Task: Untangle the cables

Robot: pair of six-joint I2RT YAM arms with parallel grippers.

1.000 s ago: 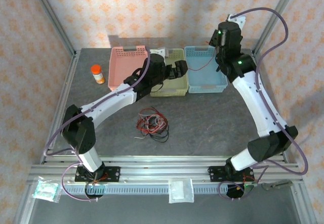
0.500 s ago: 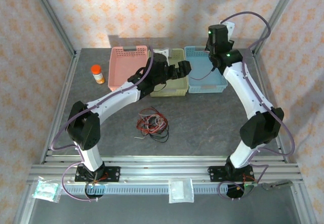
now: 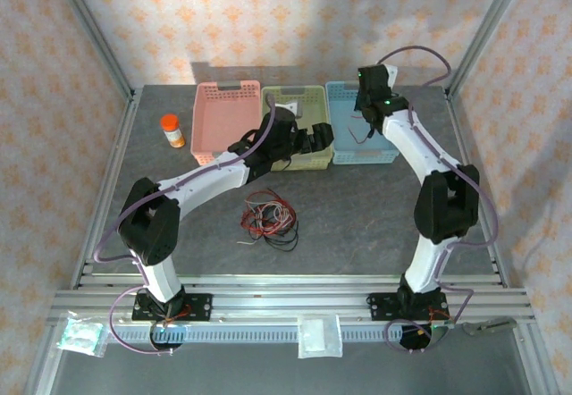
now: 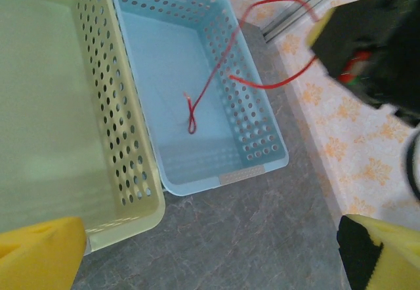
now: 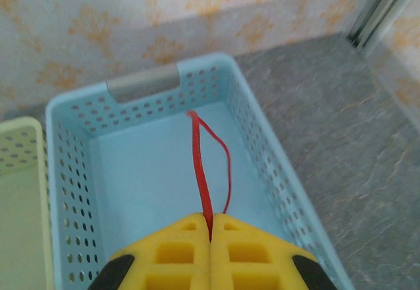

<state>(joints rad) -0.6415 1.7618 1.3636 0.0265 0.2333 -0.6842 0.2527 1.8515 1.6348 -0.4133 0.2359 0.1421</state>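
My right gripper [image 5: 210, 229], pinching the red cable [image 5: 199, 165], has swung left above the blue basket [image 5: 69, 172]; my left gripper [image 4: 210, 257] stays spread, with grey table [image 4: 262, 224] before the rims.

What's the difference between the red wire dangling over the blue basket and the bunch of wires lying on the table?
The red cable is a single strand, while the tangled bundle mixes red, black and white loops. The red cable hangs pinched in the shut right end effector, its free end down inside the blue basket; the tangled bundle lies loose on the table, nearer the arm bases. Both are thin, flexible wires.
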